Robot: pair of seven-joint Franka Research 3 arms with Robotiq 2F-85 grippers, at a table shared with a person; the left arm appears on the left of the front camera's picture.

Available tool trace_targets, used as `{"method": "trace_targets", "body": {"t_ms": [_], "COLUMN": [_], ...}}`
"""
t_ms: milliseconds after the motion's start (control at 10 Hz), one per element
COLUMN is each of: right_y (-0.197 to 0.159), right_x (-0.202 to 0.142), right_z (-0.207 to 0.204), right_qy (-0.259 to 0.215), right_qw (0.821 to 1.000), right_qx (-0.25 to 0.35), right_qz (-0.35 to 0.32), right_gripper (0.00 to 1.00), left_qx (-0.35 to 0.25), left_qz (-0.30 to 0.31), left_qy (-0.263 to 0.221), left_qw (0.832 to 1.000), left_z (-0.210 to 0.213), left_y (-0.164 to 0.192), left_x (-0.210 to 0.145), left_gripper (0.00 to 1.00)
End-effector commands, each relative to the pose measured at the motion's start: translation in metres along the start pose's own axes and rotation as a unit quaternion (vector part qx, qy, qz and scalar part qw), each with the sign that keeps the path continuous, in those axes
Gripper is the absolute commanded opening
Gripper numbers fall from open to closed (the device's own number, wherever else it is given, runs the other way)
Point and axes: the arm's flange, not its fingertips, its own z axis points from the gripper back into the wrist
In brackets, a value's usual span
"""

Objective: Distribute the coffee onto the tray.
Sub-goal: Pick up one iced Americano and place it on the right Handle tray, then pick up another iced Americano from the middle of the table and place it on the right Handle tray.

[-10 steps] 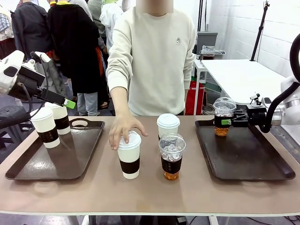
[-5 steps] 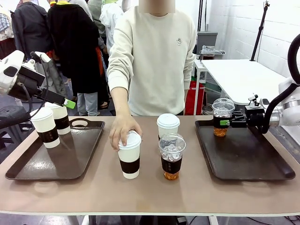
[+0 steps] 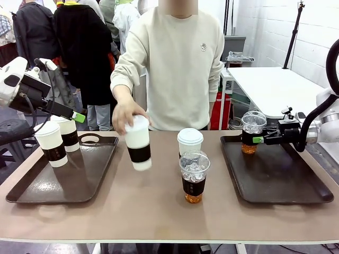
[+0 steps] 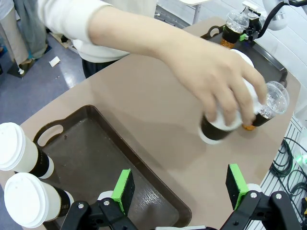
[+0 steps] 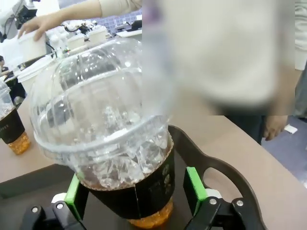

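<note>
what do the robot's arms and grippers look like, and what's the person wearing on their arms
The left arm and right arm have white casings, each trailed by a thick black cable. The left gripper and right gripper are black and two-fingered, with bright green pads. The person wears a cream sweatshirt with long sleeves.

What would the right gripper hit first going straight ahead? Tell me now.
The dome-lidded iced cup on the right tray: it stands between the right gripper's open fingers, so pushing straight on would likely press the gripper's palm against its dark sleeve almost at once.
</note>
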Motion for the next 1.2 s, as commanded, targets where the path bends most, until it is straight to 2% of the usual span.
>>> {"method": "trace_targets", "body": {"t_ms": [0,500,600,800,1100], "right_y": [0.013,0.041,0.049,0.075,0.127], "right_x": [0.001,-0.006,-0.006,-0.003,0.019], "right_z": [0.008,0.033,0.04,0.054,0.054], "right_qy": [0.01,0.006,0.0,0.012,0.029], "right_qw": [1.0,0.998,0.996,0.993,0.994], "right_qx": [-0.015,-0.059,-0.086,-0.112,-0.096], "right_qz": [-0.015,-0.024,-0.025,-0.041,-0.052], "right_gripper": [1.0,1.0,1.0,1.0,1.0], "left_qx": [-0.006,-0.006,-0.006,-0.006,-0.006], "left_qz": [0.006,0.006,0.006,0.006,0.006], "left_qy": [-0.003,-0.003,-0.003,-0.003,-0.003], "left_qw": [1.0,1.0,1.0,1.0,1.0], "left_z": [-0.001,-0.001,-0.001,-0.001,-0.001], "left_y": [0.001,0.001,0.001,0.001,0.001], "left_x": [0.0,0.0,0.0,0.0,0.0], "left_gripper": [1.0,1.0,1.0,1.0,1.0]}}
